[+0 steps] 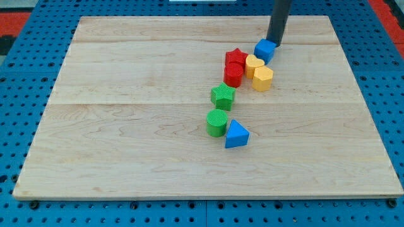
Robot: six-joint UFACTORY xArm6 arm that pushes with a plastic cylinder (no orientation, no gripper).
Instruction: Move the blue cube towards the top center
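My tip [275, 43] rests on the wooden board [126, 139] near the view's top, right of centre, and sits just at the upper right edge of the blue cube [265, 50]; it looks to be touching that block, though the contact line is too fine to be sure. There is nothing to open or close here: the tool is a plain dark rod, holding nothing, only pressing sideways against whatever it meets. The rod rises from the tip almost straight, leaning slightly to the view's right, and leaves the frame at the top edge, so the arm above it is not seen. The blue cube lies in the upper part of the board, a little to the right of the middle, turned so one corner points down toward the view's bottom. Just below and left of it are two yellow blocks, a yellow heart-like block [254, 65] touching or nearly touching the cube, and a yellow hexagonal block [262, 79] beside that. To their left stand a red star [236, 57] and a red cylinder [233, 74], close together. Lower down come a green star [223, 96], then a green cylinder [216, 122] with a blue triangular block [237, 134] just beside it on the right.
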